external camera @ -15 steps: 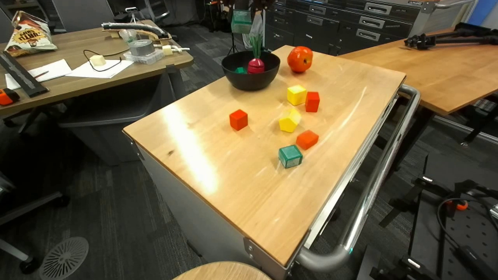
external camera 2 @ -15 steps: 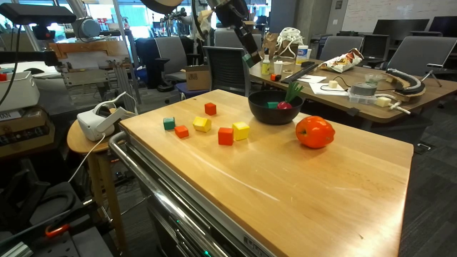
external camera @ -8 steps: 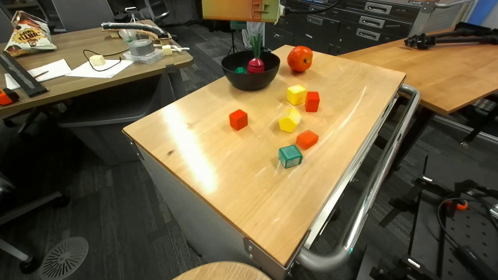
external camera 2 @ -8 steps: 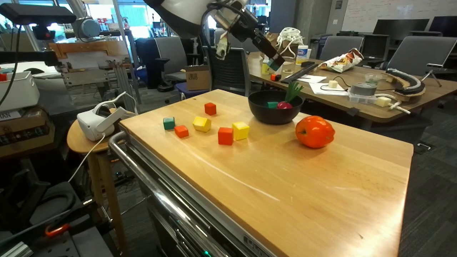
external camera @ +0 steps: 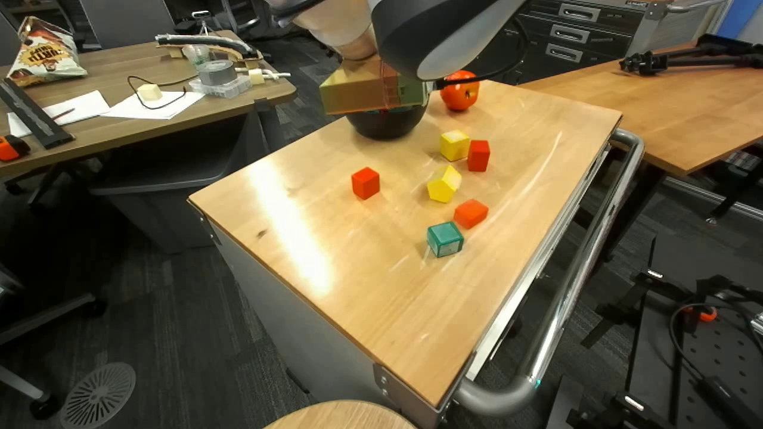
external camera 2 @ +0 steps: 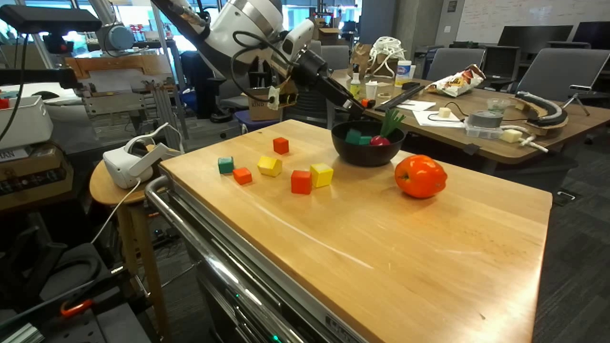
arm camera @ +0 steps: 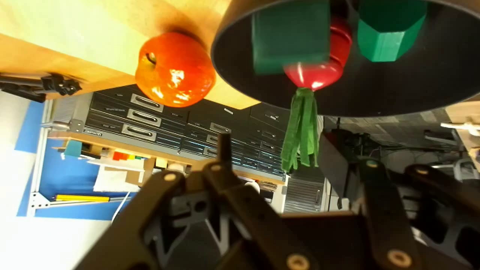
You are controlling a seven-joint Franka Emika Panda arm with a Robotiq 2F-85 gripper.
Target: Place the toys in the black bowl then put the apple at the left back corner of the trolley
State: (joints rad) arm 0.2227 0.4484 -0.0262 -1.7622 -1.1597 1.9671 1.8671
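Pale wood on top of the trolley (external camera: 381,262), grey body (external camera: 298,333) below, silver rail (external camera: 572,292) along one side. White arm (external camera 2: 252,28) angled down to the black bowl (external camera 2: 367,156), hiding its upper part in an exterior view. Claw (arm camera: 278,144) at the bowl's rim: jaws spread, clear gap between the fingertips; touching the rim or apart, cannot tell. Red-orange apple (external camera 2: 421,176) on the trolley top, near the bowl, in both exterior views. Dark red radish (external camera 2: 380,140) inside the bowl, green leaves up past the rim. Also in there: green block (arm camera: 390,35) beside the radish; teal block (arm camera: 292,35) partly over the radish in the wrist view, blurred. Out on the wood: lone red block (external camera: 365,183); yellow cube (external camera: 455,146) and second red block (external camera: 478,156) side by side, touching or not, cannot tell; five-sided yellow block (external camera: 442,186) between that pair and the orange block (external camera: 471,214); second teal block (external camera: 445,239) just beside the orange one.
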